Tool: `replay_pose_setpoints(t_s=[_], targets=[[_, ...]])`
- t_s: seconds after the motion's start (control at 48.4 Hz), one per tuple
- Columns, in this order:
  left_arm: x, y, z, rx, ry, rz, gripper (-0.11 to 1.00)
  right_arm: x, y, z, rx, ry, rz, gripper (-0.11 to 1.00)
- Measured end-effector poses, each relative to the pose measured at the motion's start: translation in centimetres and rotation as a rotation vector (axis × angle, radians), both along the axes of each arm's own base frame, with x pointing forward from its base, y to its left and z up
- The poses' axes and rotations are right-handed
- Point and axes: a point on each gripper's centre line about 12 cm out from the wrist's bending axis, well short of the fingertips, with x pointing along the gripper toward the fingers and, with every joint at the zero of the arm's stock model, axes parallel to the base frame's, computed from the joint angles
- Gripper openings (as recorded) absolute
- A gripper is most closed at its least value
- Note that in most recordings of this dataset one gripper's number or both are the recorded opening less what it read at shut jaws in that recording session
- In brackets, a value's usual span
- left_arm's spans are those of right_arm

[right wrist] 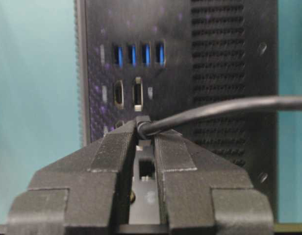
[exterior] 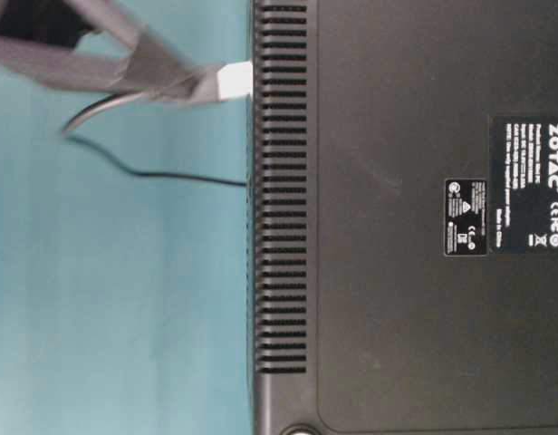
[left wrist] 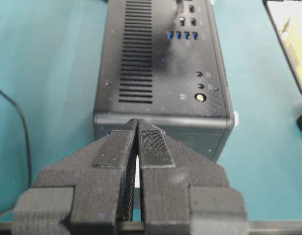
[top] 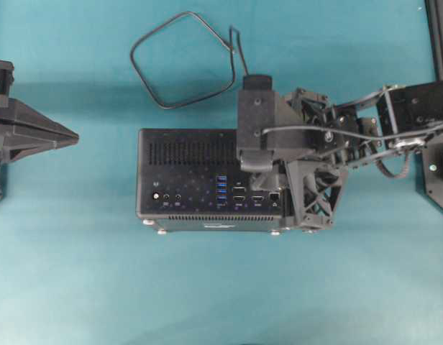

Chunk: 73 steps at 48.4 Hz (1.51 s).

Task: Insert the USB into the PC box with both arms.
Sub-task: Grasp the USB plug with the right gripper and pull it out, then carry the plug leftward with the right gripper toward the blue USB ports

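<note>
The PC box (top: 185, 180) lies in the middle of the teal table with its port face up, the blue sockets (top: 221, 188) showing. My right gripper (top: 259, 178) hangs over that face and is shut on the USB plug (exterior: 234, 80), whose silver tip meets the box's edge (exterior: 279, 181). In the right wrist view the cable (right wrist: 214, 110) leaves between the right gripper's (right wrist: 142, 128) tips, below the blue sockets (right wrist: 138, 54). The cable loops behind the box (top: 164, 65). My left gripper (top: 72, 135) is shut and empty, left of the box; its tips (left wrist: 138, 122) point at the box's end (left wrist: 161, 73).
A black frame (top: 441, 36) stands at the far right edge of the table. The right arm's links (top: 394, 122) stretch across from the right. Bare teal table lies in front of the box (top: 207, 287) and between it and the left gripper.
</note>
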Motion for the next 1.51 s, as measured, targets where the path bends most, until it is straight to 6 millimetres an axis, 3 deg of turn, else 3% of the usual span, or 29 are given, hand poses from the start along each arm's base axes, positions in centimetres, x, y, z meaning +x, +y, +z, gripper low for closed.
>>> replay_pose_setpoints(t_s=[0.414, 0.868, 1.51], targets=[[0.0, 0.0, 0.0, -0.001, 0.0, 0.0, 0.0, 1.0, -0.4, 1.2, -0.129, -0.115, 0.029, 0.13], [-0.1, 0.0, 0.1, -0.024, -0.002, 0.006, 0.0, 1.4, -0.2, -0.9, -0.139, -0.177, 0.051, 0.13], [-0.1, 0.0, 0.1, -0.025, -0.002, 0.007, 0.0, 1.9, -0.2, -2.1, -0.144, -0.159, 0.055, 0.13]])
